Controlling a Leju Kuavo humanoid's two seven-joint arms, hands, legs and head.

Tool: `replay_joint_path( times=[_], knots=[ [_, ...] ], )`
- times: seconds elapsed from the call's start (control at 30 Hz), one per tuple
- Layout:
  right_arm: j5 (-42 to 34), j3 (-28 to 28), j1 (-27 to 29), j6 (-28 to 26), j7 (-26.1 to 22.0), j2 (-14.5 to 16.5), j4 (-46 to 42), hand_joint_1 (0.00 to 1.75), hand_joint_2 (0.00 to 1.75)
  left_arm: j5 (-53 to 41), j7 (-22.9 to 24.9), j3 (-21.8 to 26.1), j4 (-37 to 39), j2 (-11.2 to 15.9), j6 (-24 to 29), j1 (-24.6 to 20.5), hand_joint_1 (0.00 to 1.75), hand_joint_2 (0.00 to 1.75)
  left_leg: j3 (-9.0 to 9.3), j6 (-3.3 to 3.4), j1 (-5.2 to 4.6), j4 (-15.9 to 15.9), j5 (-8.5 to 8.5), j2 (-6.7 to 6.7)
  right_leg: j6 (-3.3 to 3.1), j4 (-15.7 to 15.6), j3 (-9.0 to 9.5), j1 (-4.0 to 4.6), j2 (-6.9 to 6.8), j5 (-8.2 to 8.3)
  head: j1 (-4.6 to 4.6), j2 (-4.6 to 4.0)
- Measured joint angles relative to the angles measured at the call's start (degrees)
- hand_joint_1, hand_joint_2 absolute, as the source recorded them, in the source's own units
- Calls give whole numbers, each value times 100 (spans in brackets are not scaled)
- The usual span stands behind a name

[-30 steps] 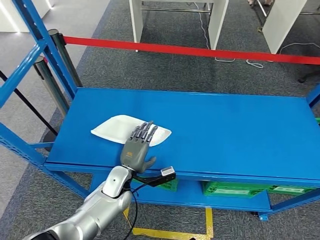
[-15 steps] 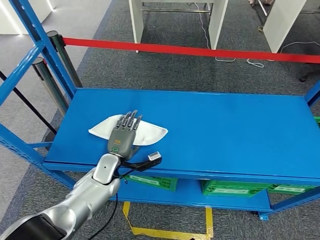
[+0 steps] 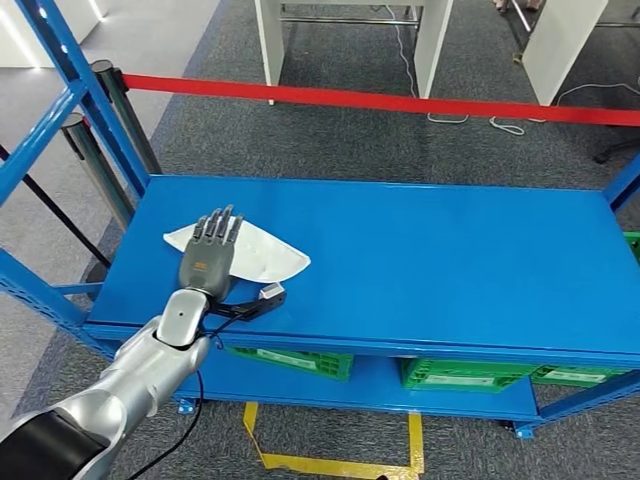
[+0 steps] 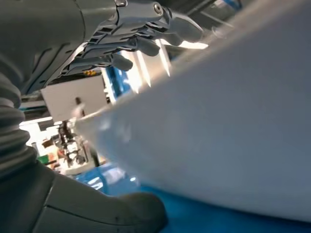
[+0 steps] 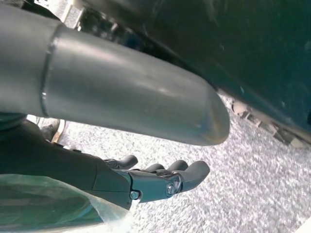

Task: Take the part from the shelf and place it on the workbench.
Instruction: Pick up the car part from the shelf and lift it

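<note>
Left robot hand apparently grips one white part on shelf.

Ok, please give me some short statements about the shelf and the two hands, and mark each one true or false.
1. The white part lies on the blue shelf. True.
2. The left hand is over the white part, its fingers stretched across it. True.
3. The right hand holds the white part. False: it hangs over the grey floor and holds nothing.
4. A red barrier tape runs behind the shelf. True.
5. The white part sits at the shelf's right end. False: it is near the left end.
6. The green crates stand on top of the shelf. False: they are on the level below.
</note>
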Motion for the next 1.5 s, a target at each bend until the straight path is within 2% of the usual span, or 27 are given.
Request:
replay_joint_path(
  times=[0.07,0.1,0.2,0.23,0.27,0.3,0.37,0.43,0.57,0.63,0.7,0.73,0.77,0.8,0.9,0.97,1.03,1.1,1.13,1.2,1.23,1.27,1.3,1.33,1.4,1.47,1.5],
  knots=[
    [16,1,-1,-6,-1,-1,0,0,0,-21,49,37,26,29,-211,-72,1,175,19,43,31,-45,28,4,55,94,-56,-1,-1,-90,10,1],
    [23,2,-1,-12,-2,-2,0,0,0,-25,66,54,43,38,-298,-108,23,175,27,66,49,-67,43,8,80,302,-156,-3,-1,-219,20,1],
    [42,2,10,-35,-3,-3,0,0,0,-35,116,87,104,65,-545,-171,152,175,17,93,56,-70,55,16,135,1419,-673,-30,-4,-707,39,0],
    [47,1,15,-39,-2,-3,0,0,0,-45,148,96,121,71,-607,-176,175,175,18,95,58,-68,56,16,149,1629,-773,-38,-5,-738,40,0],
    [51,1,16,-43,-3,-4,0,0,0,-60,186,107,137,74,-651,-179,175,175,20,94,62,-65,56,15,159,1591,-757,-45,-7,-648,41,0],
    [53,1,13,-44,-3,-4,0,0,0,-73,218,121,148,77,-675,-181,175,175,24,88,68,-57,53,14,166,1329,-632,-53,-11,-470,41,0],
    [55,2,1,-47,-7,-3,0,0,0,-91,244,159,162,83,-694,-189,175,175,16,49,66,-21,34,11,177,518,-221,-66,-24,-129,44,0],
    [54,1,-7,-52,-15,-3,0,0,0,-90,225,203,176,95,-704,-192,175,175,-18,-22,46,17,29,7,139,77,9,-63,-19,-39,38,1],
    [54,-2,4,-55,-20,-4,0,0,0,-90,173,242,211,119,-704,-188,175,175,-67,-145,68,81,-11,5,-11,24,15,-52,-6,-12,24,0],
    [54,-2,-4,-56,-20,-3,0,0,0,-90,162,260,218,125,-701,-189,175,175,-236,-197,78,489,-277,6,-68,14,15,-66,-10,2,5,0],
    [54,-4,-7,-58,-20,-3,0,0,0,-92,152,267,226,125,-690,-183,175,175,-507,-226,82,1130,-588,6,-92,14,11,-59,-9,-2,-7,0],
    [55,-8,-4,-59,-19,-3,0,0,0,-98,145,271,236,127,-671,-177,175,175,-615,-230,83,1385,-665,6,-95,15,9,-55,-7,-3,-7,0],
    [57,-14,0,-60,-15,-4,0,0,0,-112,135,278,246,128,-642,-173,175,175,-652,-226,83,1470,-643,6,-97,15,8,-52,-2,-4,-8,0],
    [60,-19,4,-62,-11,-3,0,0,0,-127,122,287,255,129,-606,-171,175,175,-620,-213,83,1400,-539,6,-96,16,10,-49,3,-4,-8,0],
    [76,-28,-4,-64,-3,-2,0,0,0,-156,60,314,260,126,-448,-180,175,175,-180,-152,69,436,-57,4,-75,15,19,-41,15,-10,-3,0],
    [83,-32,-10,-64,-3,-2,0,0,0,-150,-32,336,260,124,-249,-180,175,175,-26,-118,42,69,3,2,-25,16,-7,-34,20,-4,-1,0],
    [83,-42,-10,-62,-3,-2,0,0,0,-48,-224,383,258,115,44,-148,175,175,-23,-72,31,16,-7,4,37,9,-27,-35,23,4,-2,0],
    [83,-59,-5,-54,-4,-3,0,0,0,164,-497,474,251,83,352,-104,175,175,-7,2,50,-26,18,9,94,118,-96,-41,19,-97,8,1],
    [83,-67,-3,-49,-7,-3,0,0,0,272,-629,532,227,59,465,-77,175,175,0,38,63,-45,31,11,119,327,-200,-42,16,-226,18,1],
    [83,-83,-2,-40,-11,-2,0,0,0,423,-859,637,116,20,588,11,175,175,-3,85,62,-46,31,11,154,1042,-542,-47,12,-565,35,1],
    [83,-92,0,-39,-14,-2,0,0,0,461,-934,678,49,8,608,68,175,175,-2,92,59,-44,28,11,164,1390,-716,-48,12,-683,35,0],
    [83,-102,2,-38,-14,-3,0,0,0,484,-982,712,-7,-3,620,118,175,175,0,96,55,-42,24,11,172,1588,-825,-47,12,-708,34,0],
    [83,-110,4,-38,-15,-3,0,0,0,498,-1003,740,-50,-15,627,155,175,175,4,95,55,-40,20,10,173,1567,-832,-47,11,-622,35,0],
    [83,-114,5,-38,-15,-4,0,0,0,506,-1006,763,-84,-25,631,179,175,175,10,89,55,-36,14,9,169,1350,-741,-47,8,-453,34,0],
    [83,-116,-3,-37,-16,-3,0,0,0,518,-1014,803,-151,-35,635,198,175,175,19,58,50,-18,-10,6,144,559,-362,-45,-9,-88,34,0],
    [85,-119,-10,-36,-20,-2,0,0,0,674,-1247,876,-264,-51,638,240,175,175,0,12,30,16,-30,6,105,73,-107,-37,-16,25,29,1],
    [88,-125,-3,-33,-21,-2,0,0,0,825,-1543,959,-403,-84,641,313,175,175,-10,-11,20,21,-32,6,83,41,-81,-29,-13,-7,22,1]
  ],
)
